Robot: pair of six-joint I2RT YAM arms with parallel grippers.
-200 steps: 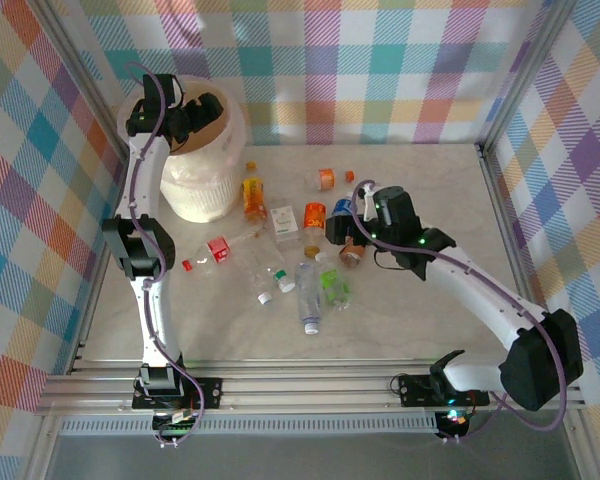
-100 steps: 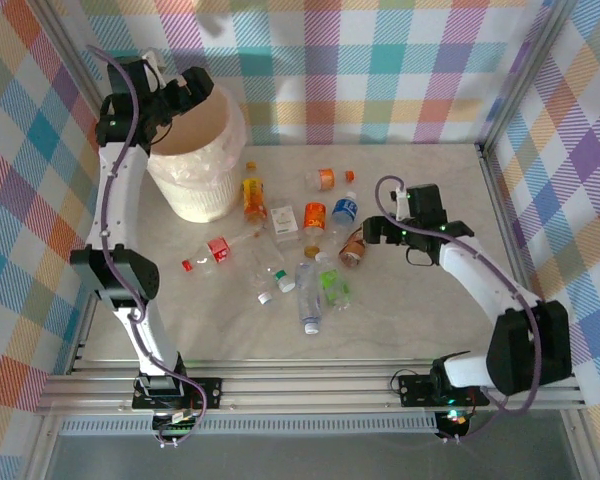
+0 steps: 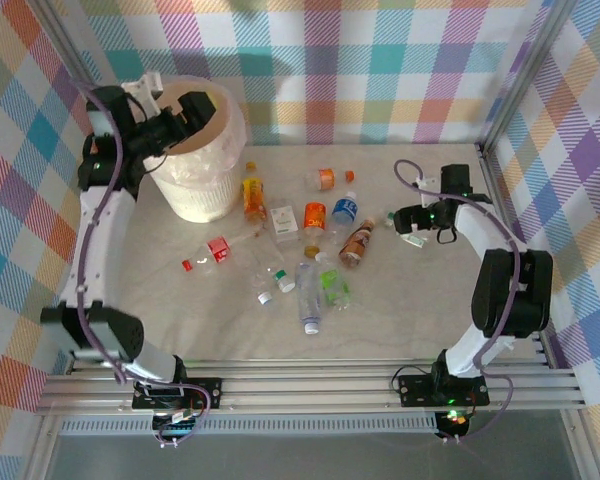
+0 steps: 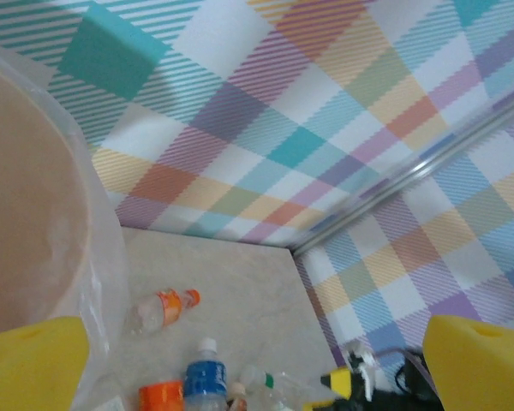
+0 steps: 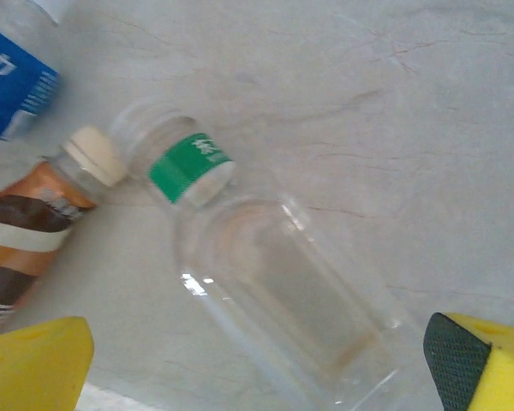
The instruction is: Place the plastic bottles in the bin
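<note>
Cream-white and lined with a translucent bag, the large round bin [image 3: 195, 190] is standing at the table's far left. The left gripper [image 3: 183, 117] is hovering over its rim, jaws spread wide, carrying nothing. The right gripper [image 5: 257, 364] is hanging wide open and empty above a clear green-capped plastic bottle [image 5: 274, 291] lying on the marbled tabletop [image 5: 411, 103]. Other small plastic bottles [image 3: 310, 300] are lying scattered mid-table.

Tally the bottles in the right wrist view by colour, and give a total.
Clear plastic bottle with a green band: 1
Brown-and-orange labelled plastic bottle with a cream cap: 1
Blue-labelled plastic bottle: 1
Total: 3
</note>
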